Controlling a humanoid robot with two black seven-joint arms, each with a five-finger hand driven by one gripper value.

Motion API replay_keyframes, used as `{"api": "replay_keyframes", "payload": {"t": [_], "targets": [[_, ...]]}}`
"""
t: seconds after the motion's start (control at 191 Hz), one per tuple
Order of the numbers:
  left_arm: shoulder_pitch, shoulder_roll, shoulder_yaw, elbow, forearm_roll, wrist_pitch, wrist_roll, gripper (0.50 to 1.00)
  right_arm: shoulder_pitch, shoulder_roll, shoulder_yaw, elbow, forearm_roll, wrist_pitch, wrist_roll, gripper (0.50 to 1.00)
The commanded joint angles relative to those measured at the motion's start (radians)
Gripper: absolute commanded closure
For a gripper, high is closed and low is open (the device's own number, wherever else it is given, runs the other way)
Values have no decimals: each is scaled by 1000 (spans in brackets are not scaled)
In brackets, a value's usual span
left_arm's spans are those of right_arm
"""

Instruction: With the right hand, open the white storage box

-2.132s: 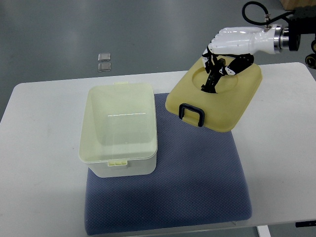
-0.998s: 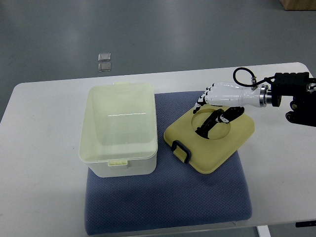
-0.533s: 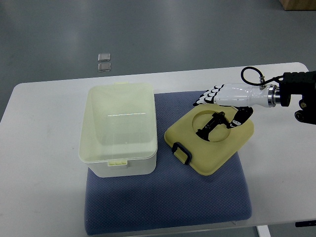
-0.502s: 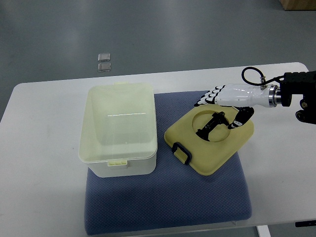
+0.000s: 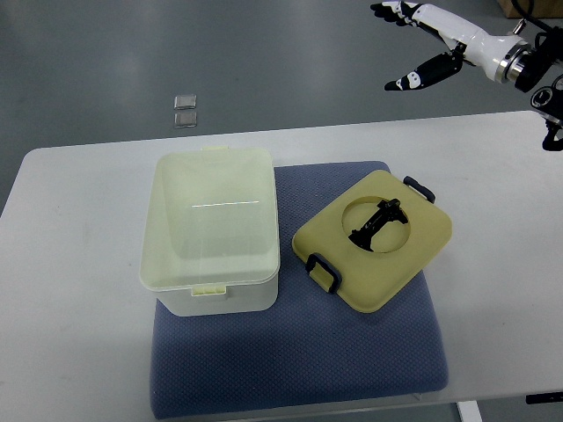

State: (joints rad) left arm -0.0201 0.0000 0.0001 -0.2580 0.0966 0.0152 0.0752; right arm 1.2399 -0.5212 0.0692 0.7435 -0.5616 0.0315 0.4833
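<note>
the white storage box (image 5: 211, 233) stands open on the left of the blue mat (image 5: 299, 352), which cushions it on the bench (image 5: 70, 352). its yellow lid (image 5: 374, 242) lies flat just beside it on the mat, handle up, clear of the opening. the right robot hand (image 5: 420, 44) hangs high at the far right, fingers spread, holding nothing; the opening looks done.

Open white storage box (image 5: 211, 233), lid (image 5: 374, 240) alongside
</note>
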Motion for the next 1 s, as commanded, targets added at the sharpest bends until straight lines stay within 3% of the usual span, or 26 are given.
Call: {"api": "replay_keyframes", "payload": {"t": [0.0,0.094,0.162,0.272,0.476,0.617,0.726,0.993], "targets": [[0,0,-2,-1,0,0,0,500,-77,72,170,-93,209,31,-95,568],[0,0,-2,-1,0,0,0,500,-152,115,297,-159,373,61,-206,568],[0,0,-2,-1,0,0,0,500,-192,141,403,-202,522,129,-301,568],[0,0,0,-3,0,0,0,500,-264,164,503,-254,716,246,-353,568],[0,0,0,-6,0,-3,0,500,-344,196,569,-260,901,352,-338,568],[0,0,0,-6,0,-4,0,500,-350,228,577,-257,904,389,-241,568],[0,0,1,-6,0,-4,0,500,-355,236,577,-257,902,423,-206,568],[0,0,0,-6,0,-6,0,500,-356,267,580,-259,904,421,-193,568]]}}
